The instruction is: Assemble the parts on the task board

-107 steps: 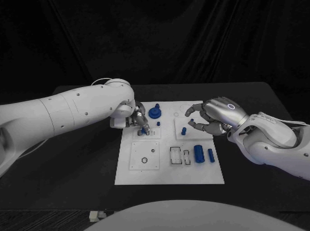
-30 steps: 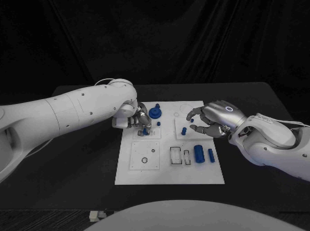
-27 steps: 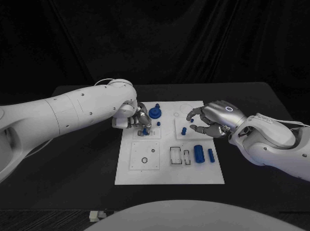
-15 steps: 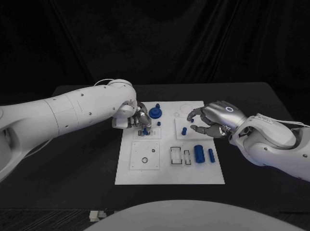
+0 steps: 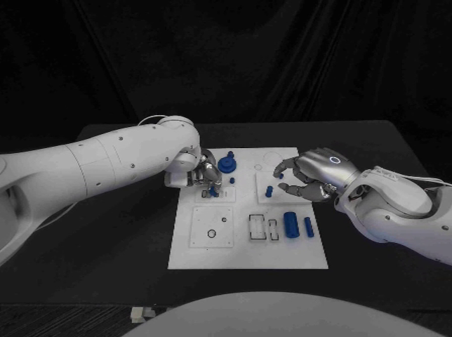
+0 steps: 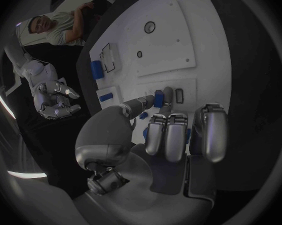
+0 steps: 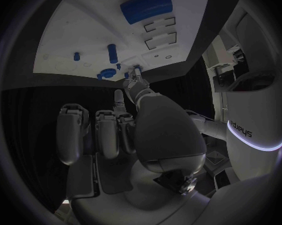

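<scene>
While left hand [image 5: 198,173] pinches small blue part [image 6: 158,99] over task board [image 5: 248,246], right hand [image 5: 309,174] curled, contents unclear

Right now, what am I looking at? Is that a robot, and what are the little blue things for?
Yes, it is a robot with two white arms and silver hands. The big picture looks down from its head; the round ones come from cameras at its wrists. On the black table lies a white task board with small blue parts to fit together. The left hand pinches a small blue part over the board. The right hand hovers beside a standing blue peg, fingers curled, holding nothing that I can see.
</scene>
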### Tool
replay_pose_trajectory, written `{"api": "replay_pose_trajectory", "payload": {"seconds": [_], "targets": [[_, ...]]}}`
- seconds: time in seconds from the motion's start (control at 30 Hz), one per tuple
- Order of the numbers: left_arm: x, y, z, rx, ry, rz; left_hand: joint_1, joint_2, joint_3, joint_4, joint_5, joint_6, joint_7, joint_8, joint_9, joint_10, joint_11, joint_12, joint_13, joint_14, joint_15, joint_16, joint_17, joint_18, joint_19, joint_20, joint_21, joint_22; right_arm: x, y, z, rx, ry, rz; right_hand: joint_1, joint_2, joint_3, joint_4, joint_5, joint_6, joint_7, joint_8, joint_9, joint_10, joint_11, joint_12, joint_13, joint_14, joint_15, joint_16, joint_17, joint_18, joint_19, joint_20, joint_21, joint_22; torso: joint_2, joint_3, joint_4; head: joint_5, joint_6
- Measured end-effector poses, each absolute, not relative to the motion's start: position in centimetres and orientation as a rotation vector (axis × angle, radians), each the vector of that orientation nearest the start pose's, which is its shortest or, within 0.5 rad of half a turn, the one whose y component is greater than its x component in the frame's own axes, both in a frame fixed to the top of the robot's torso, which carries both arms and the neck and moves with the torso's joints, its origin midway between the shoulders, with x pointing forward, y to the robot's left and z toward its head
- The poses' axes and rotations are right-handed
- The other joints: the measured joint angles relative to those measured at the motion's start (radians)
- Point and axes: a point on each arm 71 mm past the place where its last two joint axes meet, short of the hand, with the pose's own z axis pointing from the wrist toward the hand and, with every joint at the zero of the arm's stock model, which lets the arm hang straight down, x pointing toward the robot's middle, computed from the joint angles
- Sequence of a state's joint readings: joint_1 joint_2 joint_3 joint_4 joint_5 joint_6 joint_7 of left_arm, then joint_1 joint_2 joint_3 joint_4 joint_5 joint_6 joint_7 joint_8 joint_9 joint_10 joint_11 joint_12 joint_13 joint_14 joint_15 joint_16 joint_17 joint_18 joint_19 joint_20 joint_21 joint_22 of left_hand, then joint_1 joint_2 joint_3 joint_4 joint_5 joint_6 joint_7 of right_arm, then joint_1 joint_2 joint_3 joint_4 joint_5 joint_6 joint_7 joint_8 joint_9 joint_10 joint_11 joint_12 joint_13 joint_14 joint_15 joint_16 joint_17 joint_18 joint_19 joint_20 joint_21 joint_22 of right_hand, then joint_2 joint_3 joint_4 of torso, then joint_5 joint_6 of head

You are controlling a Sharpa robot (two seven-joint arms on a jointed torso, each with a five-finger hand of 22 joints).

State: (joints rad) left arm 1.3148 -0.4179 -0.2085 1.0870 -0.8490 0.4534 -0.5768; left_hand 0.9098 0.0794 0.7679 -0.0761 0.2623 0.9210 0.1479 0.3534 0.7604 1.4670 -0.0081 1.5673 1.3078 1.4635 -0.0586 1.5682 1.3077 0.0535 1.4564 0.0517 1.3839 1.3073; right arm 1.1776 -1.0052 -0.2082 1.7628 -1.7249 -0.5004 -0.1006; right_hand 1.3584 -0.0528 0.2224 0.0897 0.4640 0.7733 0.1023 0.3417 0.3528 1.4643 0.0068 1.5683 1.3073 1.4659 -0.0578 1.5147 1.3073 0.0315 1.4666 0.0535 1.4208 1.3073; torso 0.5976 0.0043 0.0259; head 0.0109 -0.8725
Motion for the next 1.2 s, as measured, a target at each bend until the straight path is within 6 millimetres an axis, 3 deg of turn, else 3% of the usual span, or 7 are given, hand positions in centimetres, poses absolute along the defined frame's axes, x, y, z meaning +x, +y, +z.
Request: {"api": "replay_pose_trajectory", "payload": {"seconds": [0.5, 1.2], "targets": [[52.38, 12.36, -25.30, -0.030, 2.683, -0.297, 0.000, 0.000, 0.001, -0.001, -0.003, 0.000, 0.000, 0.000, -0.002, 0.001, 0.001, 0.000, 0.000, 0.000, 0.000, 0.000, 0.000, 0.000, 0.000, 0.000, 0.000, 0.000, 40.22, -20.47, -21.82, -0.404, 1.567, 0.653, 0.004, -0.004, 0.000, 0.000, 0.000, 0.000, 0.000, 0.000, 0.000, 0.000, 0.000, 0.000, 0.001, 0.000, 0.000, 0.000, 0.000, 0.000, 0.000, 0.000, -0.005, 0.000, 0.000, 0.0001, -0.0006, 0.001, 0.000], [52.43, 12.33, -25.34, -0.026, 2.689, -0.294, 0.001, 0.000, 0.001, -0.002, 0.023, 0.003, 0.001, -0.009, -0.003, 0.001, 0.002, 0.000, 0.000, 0.000, 0.000, 0.000, 0.000, 0.000, 0.000, 0.000, -0.008, 0.000, 40.22, -20.45, -21.89, -0.403, 1.575, 0.648, 0.004, -0.004, 0.000, 0.000, 0.000, 0.000, 0.000, 0.000, -0.001, 0.000, 0.000, 0.000, 0.000, 0.000, 0.000, 0.000, 0.000, 0.000, 0.000, 0.000, -0.005, 0.001, 0.000, 0.0001, -0.0006, 0.001, 0.000]]}}
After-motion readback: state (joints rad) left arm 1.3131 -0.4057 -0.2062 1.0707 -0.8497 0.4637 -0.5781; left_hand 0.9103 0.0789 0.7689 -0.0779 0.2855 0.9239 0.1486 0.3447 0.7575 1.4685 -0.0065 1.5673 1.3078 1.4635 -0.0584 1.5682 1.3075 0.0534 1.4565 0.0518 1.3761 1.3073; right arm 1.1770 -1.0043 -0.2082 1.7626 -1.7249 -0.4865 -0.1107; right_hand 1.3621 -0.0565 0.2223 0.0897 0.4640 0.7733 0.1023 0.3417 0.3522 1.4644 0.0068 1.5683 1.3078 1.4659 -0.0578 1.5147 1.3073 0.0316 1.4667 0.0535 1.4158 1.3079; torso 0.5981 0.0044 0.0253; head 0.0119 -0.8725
